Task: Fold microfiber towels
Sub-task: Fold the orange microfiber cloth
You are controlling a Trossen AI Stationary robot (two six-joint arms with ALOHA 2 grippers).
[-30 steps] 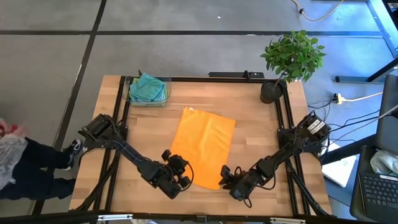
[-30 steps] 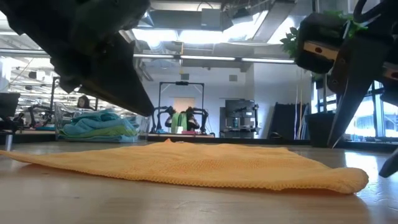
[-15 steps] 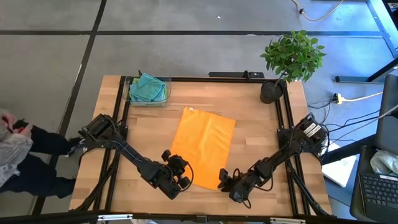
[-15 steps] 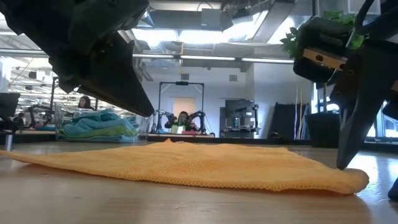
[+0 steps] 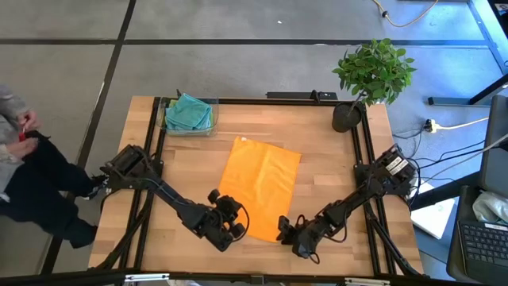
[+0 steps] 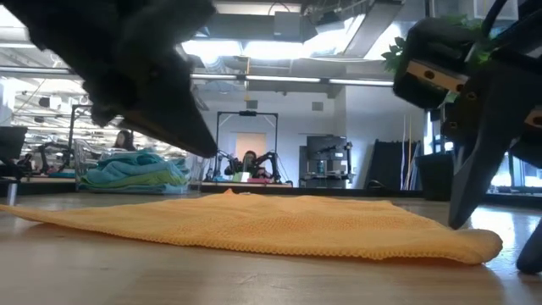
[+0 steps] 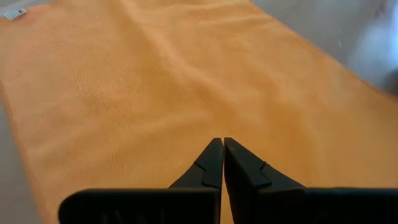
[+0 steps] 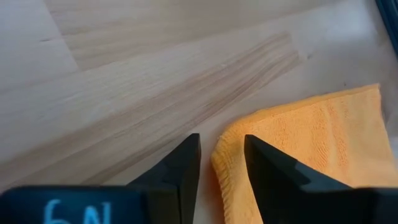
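Observation:
The orange towel [image 5: 260, 187] lies spread flat on the middle of the wooden table; it also shows in the low view [image 6: 254, 224]. My left gripper [image 5: 236, 226] is shut and hovers over the towel's near left part [image 7: 186, 93]. My right gripper [image 5: 283, 229] is open at the towel's near right corner [image 8: 230, 146], with one finger on each side of the corner's edge. The teal and light blue towels [image 5: 189, 111] lie folded in a clear bin at the far left. The lime green one shows mostly in the low view, under that pile [image 6: 140, 180]. My right gripper comes from above, slanting from the table's right. Its open fingers [image 8: 180, 168] straddle the edge of the towel's near right corner [image 8: 219, 163], which lies flat on the table. I cannot tell whether the fingers touch the cloth.
A clear bin [image 5: 168, 127] stands at the far left corner and a potted plant [image 5: 373, 71] at the far right. A black frame [image 5: 151, 159] runs along the table's sides. A person [image 5: 28, 171] stands off the left edge.
My right gripper has moved toward the table's left and down, onto the orange towel's near right corner, still open. My left gripper has shifted slightly toward the towel. The towel has stayed flat.

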